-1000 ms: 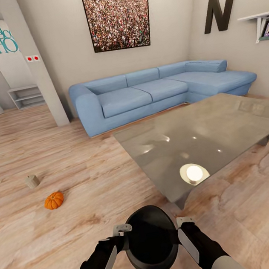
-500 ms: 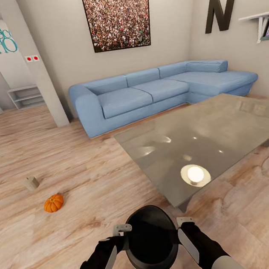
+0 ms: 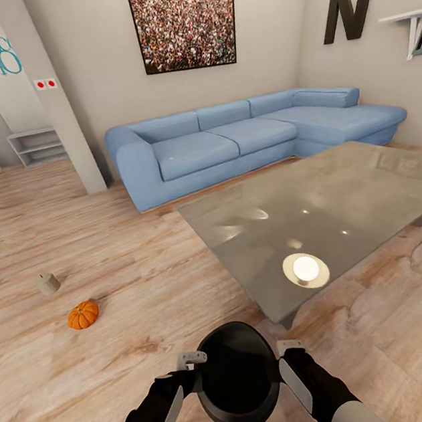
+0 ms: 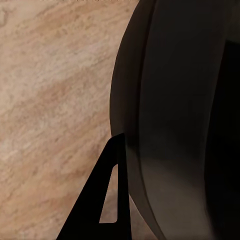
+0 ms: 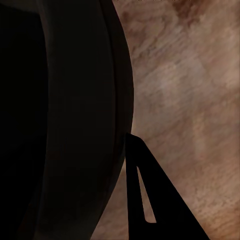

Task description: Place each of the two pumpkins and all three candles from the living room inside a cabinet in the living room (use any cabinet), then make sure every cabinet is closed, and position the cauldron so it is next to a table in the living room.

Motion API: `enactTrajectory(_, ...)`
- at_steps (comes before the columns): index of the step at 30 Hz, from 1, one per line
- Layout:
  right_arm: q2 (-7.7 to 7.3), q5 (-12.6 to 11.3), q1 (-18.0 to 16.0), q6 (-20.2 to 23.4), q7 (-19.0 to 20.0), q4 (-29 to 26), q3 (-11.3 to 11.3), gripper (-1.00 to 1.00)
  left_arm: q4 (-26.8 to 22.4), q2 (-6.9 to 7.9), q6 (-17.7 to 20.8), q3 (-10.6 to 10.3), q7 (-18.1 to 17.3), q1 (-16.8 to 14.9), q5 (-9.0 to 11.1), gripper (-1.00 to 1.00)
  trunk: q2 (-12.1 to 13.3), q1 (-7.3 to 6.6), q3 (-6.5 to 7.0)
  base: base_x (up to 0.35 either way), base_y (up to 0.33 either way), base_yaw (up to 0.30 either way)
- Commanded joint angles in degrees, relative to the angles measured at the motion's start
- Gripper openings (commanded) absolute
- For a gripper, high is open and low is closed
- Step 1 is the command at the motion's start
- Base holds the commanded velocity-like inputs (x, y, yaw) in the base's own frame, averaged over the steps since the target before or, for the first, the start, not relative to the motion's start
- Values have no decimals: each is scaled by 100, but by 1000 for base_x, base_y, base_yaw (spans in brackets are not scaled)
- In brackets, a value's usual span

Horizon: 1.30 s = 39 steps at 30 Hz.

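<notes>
I hold the black cauldron (image 3: 237, 376) low in front of me, between both arms and above the wood floor. My left gripper (image 3: 192, 368) is shut on its left rim and my right gripper (image 3: 284, 355) on its right rim. In each wrist view one dark finger (image 4: 112, 200) (image 5: 142, 200) lies against the cauldron's outer wall (image 4: 170, 120) (image 5: 75, 120). One orange pumpkin (image 3: 83, 315) lies on the floor to my left, with a tan candle (image 3: 47, 283) just beyond it. The glass table (image 3: 343, 191) stands ahead to my right. The cabinet is out of view.
A blue corner sofa (image 3: 240, 135) runs along the far wall behind the table. A grey pillar (image 3: 51, 93) stands at the left, with a low white shelf (image 3: 35, 146) past it. Open wood floor (image 3: 129, 250) lies between me, the pumpkin and the sofa.
The whole picture has shifted slightly, so the camera has moved a little. Both arms and the cauldron keep the same pose; pumpkin and candle lie as before.
</notes>
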Motion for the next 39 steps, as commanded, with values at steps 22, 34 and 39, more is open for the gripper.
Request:
enactTrajectory(22,0,-219,0,-22,482,-15,3,-100,-15,-3,17,17,-141,-2,133,-100,-8,8,-93,0,0,0)
enactTrajectory(34,0,-219,-1,-22,482,-15,3,-100,-15,-3,23,15,-143,-2,133,-100,-8,8,-93,0,0,0)
enactTrajectory(39,0,-219,-1,-22,482,-15,3,-100,-15,-3,24,14,-148,-2,133,-100,-8,8,-93,0,0,0)
